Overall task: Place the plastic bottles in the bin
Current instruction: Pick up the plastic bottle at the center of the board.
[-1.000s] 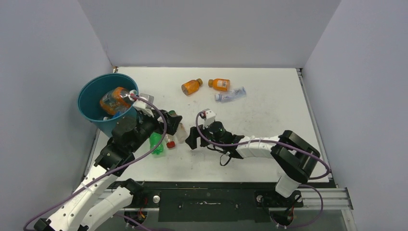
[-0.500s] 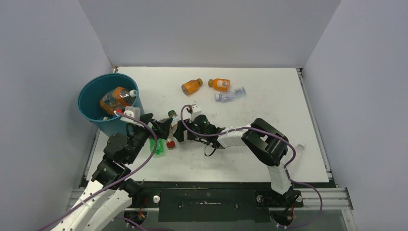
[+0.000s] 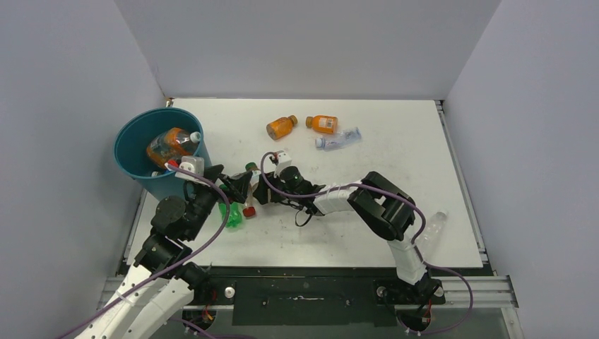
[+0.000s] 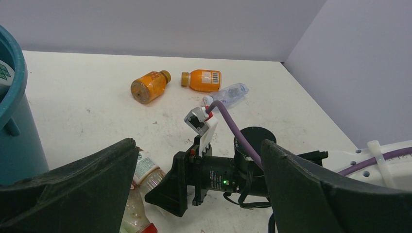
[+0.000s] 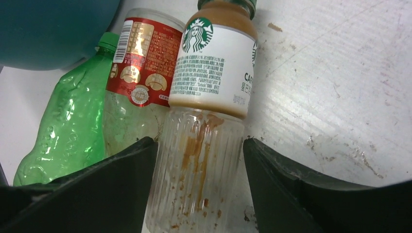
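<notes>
White Starbucks labelling marks one clear bottle (image 5: 214,63) lying by the bin (image 3: 126,145) near the table's left edge. The right pincer (image 5: 199,145) flanks it closely, but a firm grip cannot be told. One green bottle (image 5: 63,121) and one red-labelled bottle (image 5: 138,58) lie alongside. The left pincer (image 4: 198,145) gapes wide, holding nothing.

Teal bin (image 3: 133,143) upright, orange bottle (image 3: 168,147) inside; green bottle (image 3: 230,212) lying beside

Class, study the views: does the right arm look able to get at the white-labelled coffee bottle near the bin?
Probably yes: the right gripper straddles the coffee bottle, with nothing between them. The red-labelled bottle lying right beside it may crowd one finger.
</notes>
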{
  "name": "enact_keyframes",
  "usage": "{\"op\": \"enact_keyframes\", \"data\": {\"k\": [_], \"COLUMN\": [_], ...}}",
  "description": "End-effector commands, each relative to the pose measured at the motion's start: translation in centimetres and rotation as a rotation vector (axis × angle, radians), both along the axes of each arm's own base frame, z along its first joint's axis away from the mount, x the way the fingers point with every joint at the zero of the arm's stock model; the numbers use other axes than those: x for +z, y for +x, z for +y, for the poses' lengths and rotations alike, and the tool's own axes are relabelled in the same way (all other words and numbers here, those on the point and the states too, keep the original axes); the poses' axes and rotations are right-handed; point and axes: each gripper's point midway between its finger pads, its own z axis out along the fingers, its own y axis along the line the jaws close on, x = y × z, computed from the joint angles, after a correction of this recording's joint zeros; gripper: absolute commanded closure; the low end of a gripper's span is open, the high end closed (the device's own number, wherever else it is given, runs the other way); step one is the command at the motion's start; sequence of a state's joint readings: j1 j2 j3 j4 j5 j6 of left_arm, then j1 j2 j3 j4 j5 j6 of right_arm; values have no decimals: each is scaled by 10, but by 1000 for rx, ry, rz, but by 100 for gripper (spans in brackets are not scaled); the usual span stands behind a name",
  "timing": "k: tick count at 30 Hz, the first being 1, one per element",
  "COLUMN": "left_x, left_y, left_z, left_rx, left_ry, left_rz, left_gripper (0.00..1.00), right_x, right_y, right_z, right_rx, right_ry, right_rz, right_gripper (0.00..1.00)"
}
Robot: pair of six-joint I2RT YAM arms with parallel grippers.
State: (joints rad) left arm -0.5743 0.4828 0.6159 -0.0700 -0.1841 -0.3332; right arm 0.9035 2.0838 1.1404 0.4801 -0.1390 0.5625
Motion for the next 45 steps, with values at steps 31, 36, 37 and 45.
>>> {"op": "enact_keyframes", "data": {"k": [31, 36, 37, 45], "left_x": [75, 88, 88, 69], "left_y": [-40, -52, -55, -47], "left_z": [-70, -86, -89, -113], "left_rx": [-480, -619, -646, -714], "left_ry": [-504, -575, -581, -565], "left_rz": [-46, -24, -18, 117], "left_gripper": [4, 4, 4, 5], "right_x": [197, 215, 218, 229], "right_y": [-144, -151, -152, -160], "right_z": [-139, -156, -159, -163], "right_rx": [-39, -73, -78, -75], "right_ry": [371, 455, 473, 553], "right_rz": [-535, -575, -578, -594], "right_gripper": [95, 95, 95, 95]}}
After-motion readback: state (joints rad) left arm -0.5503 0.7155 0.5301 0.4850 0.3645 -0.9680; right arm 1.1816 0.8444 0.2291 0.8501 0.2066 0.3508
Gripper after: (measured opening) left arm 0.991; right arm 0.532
